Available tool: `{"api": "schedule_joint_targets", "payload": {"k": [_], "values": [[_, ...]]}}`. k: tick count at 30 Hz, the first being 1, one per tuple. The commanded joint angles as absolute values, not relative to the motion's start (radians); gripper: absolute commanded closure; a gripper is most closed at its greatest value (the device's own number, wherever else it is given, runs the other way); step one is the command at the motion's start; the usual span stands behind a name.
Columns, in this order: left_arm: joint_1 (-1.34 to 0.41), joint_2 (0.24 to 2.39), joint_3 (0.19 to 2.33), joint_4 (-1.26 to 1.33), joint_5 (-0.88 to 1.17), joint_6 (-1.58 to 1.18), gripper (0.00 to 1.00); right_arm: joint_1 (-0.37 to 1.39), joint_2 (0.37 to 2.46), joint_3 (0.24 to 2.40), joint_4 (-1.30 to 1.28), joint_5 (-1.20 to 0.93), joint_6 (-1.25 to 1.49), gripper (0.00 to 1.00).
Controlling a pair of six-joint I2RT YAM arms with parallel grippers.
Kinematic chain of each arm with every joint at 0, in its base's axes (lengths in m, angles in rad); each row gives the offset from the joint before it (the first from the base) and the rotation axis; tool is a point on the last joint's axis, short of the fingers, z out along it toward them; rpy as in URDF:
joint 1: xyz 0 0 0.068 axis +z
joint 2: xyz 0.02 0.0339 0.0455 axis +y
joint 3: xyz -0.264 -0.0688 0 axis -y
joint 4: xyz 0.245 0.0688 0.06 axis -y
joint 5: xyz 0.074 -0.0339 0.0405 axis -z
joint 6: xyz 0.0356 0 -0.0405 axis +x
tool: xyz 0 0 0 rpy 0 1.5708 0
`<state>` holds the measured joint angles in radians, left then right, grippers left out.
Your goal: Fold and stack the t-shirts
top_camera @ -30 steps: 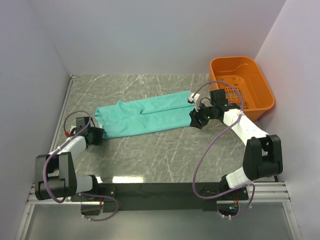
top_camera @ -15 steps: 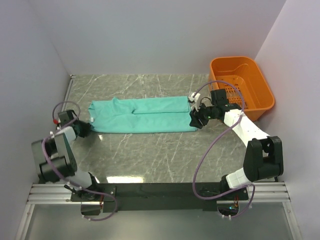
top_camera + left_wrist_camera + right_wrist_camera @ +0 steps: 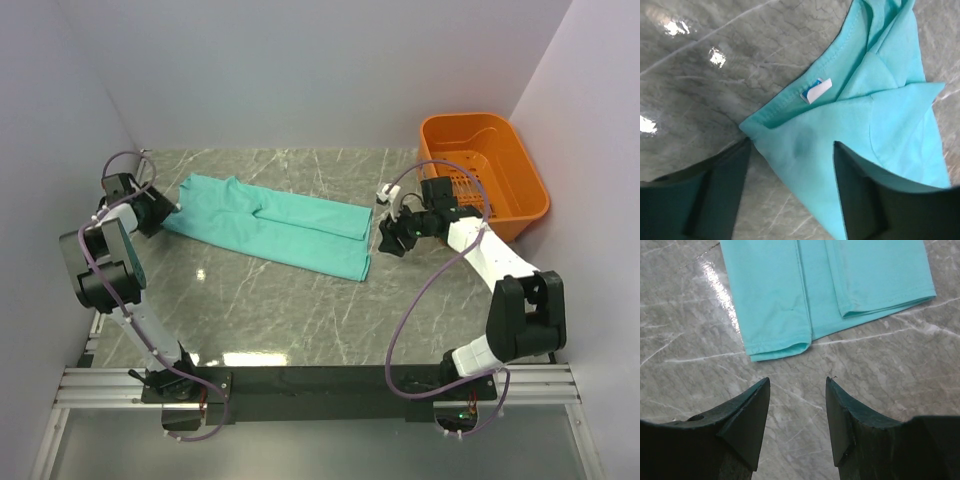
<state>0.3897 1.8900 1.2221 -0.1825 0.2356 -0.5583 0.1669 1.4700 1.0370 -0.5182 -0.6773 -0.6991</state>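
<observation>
The turquoise t-shirt (image 3: 270,225) lies folded into a long strip, running diagonally from the far left towards the table's middle. My left gripper (image 3: 158,212) is at its left end, by the left wall. In the left wrist view the gripper (image 3: 790,145) is open, its jaws wide apart either side of the shirt's (image 3: 880,100) neck-end corner, near a white label (image 3: 816,90). My right gripper (image 3: 388,240) is open and empty over bare table. In the right wrist view this gripper (image 3: 797,380) sits just short of the shirt's hem end (image 3: 840,280).
An orange plastic basket (image 3: 485,170) stands at the back right, just behind the right arm. The grey marble table (image 3: 300,320) is bounded by white walls at the left, the back and the right.
My left gripper swung from the near left up to the far left, taking the shirt's left end with it. The shirt now lies diagonally, its right end pulled away from the right gripper.
</observation>
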Motion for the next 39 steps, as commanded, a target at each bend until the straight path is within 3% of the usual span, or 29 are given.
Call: {"api": "schedule_joint_targets", "payload": {"k": [1, 3, 6, 12, 15, 24, 39], "values": [[0.39, 1.797, 1.208, -0.18, 0.215, -0.529, 0.24, 0.166, 1.543, 1.12, -0.509, -0.68, -0.678, 0.45], [0.384, 1.714, 1.172, -0.143, 0.215, -0.546, 0.19, 0.195, 1.598, 1.205, -0.544, -0.68, -0.666, 0.45], [0.367, 1.581, 1.067, -0.111, 0.215, -0.571, 0.01, 0.256, 1.756, 1.357, -0.587, -0.651, -0.605, 0.45], [0.367, 1.254, 0.919, -0.109, 0.25, -0.617, 0.01, 0.301, 2.055, 1.792, -0.709, -0.58, -0.37, 0.45], [0.37, 1.082, 0.818, -0.136, 0.238, -0.666, 0.01, 0.299, 2.16, 1.897, -0.732, -0.502, -0.342, 0.45], [0.383, 0.854, 0.588, -0.118, 0.492, -0.721, 0.01, 0.278, 2.256, 1.902, -0.729, -0.387, -0.356, 0.46], [0.383, 0.805, 0.466, -0.115, 0.552, -0.733, 0.0, 0.25, 2.27, 1.904, -0.693, -0.338, -0.393, 0.46]]}}
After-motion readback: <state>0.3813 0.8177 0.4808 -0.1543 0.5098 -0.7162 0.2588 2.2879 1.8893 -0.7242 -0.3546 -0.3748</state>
